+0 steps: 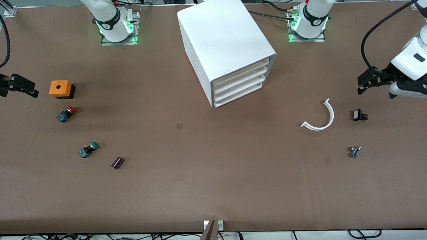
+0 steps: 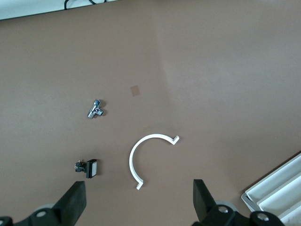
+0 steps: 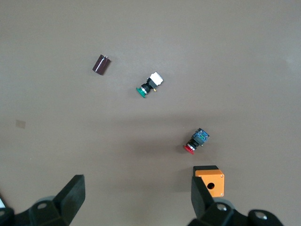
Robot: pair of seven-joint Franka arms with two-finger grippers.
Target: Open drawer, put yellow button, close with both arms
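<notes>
The white cabinet (image 1: 225, 41) stands at the middle of the table between the arm bases. Its uppermost drawer (image 1: 242, 72) is shut, like the three below it. A corner of the drawers shows in the left wrist view (image 2: 277, 188). The yellow button is in view. My left gripper (image 1: 362, 84) is open and empty in the air at the left arm's end of the table, over bare table beside a small black switch (image 1: 358, 115); its fingers (image 2: 75, 201) are wide apart. My right gripper (image 1: 20, 87) is open and empty at the right arm's end, beside the yellow button.
Near the right gripper lie a red-capped button (image 1: 67, 113), a green-capped button (image 1: 89, 149) and a dark purple cylinder (image 1: 117, 162). Near the left gripper lie a white curved strip (image 1: 332, 116) and a small metal part (image 1: 355, 151).
</notes>
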